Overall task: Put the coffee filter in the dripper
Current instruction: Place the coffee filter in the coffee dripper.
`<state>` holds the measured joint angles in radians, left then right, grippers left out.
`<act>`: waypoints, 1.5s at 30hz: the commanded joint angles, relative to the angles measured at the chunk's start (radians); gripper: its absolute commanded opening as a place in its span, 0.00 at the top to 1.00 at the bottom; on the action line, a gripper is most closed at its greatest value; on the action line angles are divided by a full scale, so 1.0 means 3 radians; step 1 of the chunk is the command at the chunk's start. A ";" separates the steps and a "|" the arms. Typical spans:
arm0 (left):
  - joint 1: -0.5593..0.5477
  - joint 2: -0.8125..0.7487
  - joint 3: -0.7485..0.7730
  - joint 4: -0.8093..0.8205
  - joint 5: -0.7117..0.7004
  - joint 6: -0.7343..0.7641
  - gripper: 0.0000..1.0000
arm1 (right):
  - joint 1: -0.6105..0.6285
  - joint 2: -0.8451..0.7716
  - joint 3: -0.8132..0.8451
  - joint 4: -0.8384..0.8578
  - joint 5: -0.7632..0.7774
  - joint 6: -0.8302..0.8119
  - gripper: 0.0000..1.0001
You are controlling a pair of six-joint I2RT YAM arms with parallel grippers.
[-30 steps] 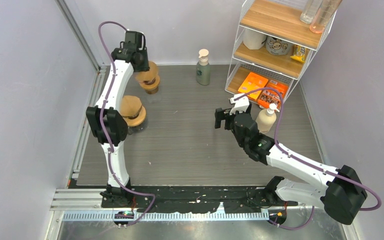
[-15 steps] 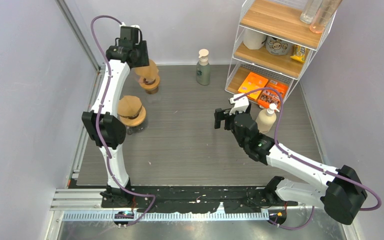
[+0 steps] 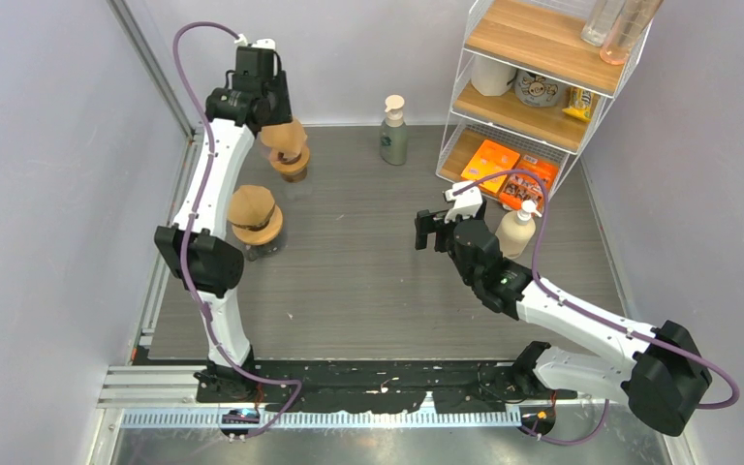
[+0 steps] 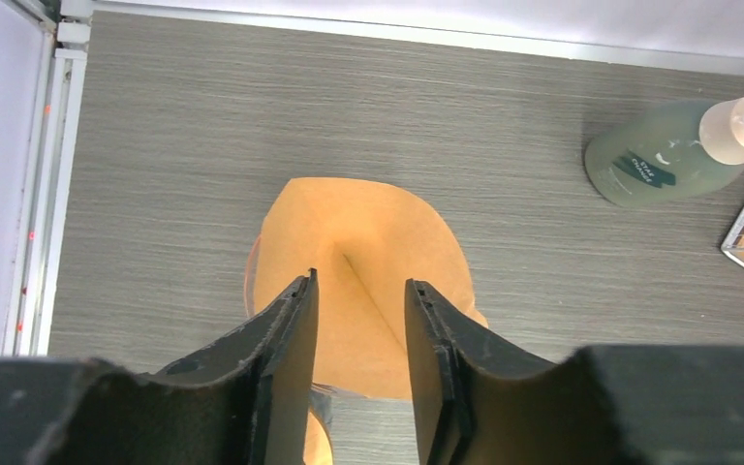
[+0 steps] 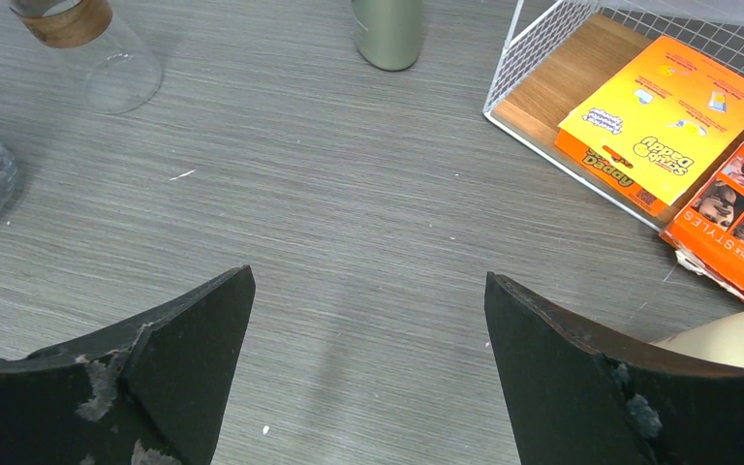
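Pulled my left jaws back off the filter.
They're apart above it; my right jaws wide apart, unmoved.

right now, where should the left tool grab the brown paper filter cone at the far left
Pinch one thin wall of the brown paper filter cone near its rim, one finger inside, one outside, coming straight down. It seems to sit mouth-up and wide, and the left tool hangs above it, jaws apart.

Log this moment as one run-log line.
left gripper parted over brown paper cone filter | right gripper open, empty | placement unconfirmed
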<state>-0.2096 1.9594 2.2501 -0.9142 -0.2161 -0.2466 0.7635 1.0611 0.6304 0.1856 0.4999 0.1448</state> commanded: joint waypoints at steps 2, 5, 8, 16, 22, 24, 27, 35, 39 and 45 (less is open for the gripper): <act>-0.0008 0.0014 -0.0028 0.0070 -0.0068 -0.0117 0.64 | -0.0005 -0.0102 0.0121 0.0056 0.0075 -0.0004 0.05; -0.0007 0.0121 -0.0027 0.0002 -0.0114 -0.0161 0.70 | -0.0004 -0.0101 0.0116 0.0052 0.0095 -0.0004 0.05; -0.0007 0.0208 -0.0040 -0.0030 -0.0165 -0.0195 0.74 | -0.0004 -0.0097 0.0118 0.0046 0.0113 -0.0011 0.05; 0.0030 0.0420 -0.0040 0.0001 -0.0086 -0.0186 0.74 | -0.0004 -0.0079 0.0129 0.0032 0.0143 -0.0034 0.05; 0.0084 0.0518 -0.0057 -0.0006 0.0003 -0.0233 0.75 | -0.0007 -0.0085 0.0119 0.0031 0.0150 -0.0033 0.05; 0.0093 0.0560 -0.0065 0.0005 0.0076 -0.0191 0.76 | -0.0005 -0.0081 0.0120 0.0031 0.0149 -0.0033 0.05; 0.0109 0.0616 -0.0066 -0.0012 0.0168 -0.0184 0.78 | -0.0006 -0.0075 0.0118 0.0026 0.0150 -0.0033 0.05; 0.0131 0.0673 -0.0076 0.0008 0.0323 -0.0251 0.80 | -0.0004 -0.0060 0.0119 0.0026 0.0149 -0.0032 0.05; 0.0130 0.0695 -0.0076 0.0011 0.0320 -0.0252 0.80 | -0.0004 -0.0062 0.0114 0.0021 0.0159 -0.0035 0.05; 0.0135 0.0757 -0.0064 -0.0007 0.0322 -0.0247 0.79 | -0.0004 -0.0067 0.0113 0.0021 0.0160 -0.0030 0.05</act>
<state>-0.1764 2.1666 2.2269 -0.9253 -0.1329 -0.3119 0.7635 1.0573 0.6304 0.1734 0.5228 0.1375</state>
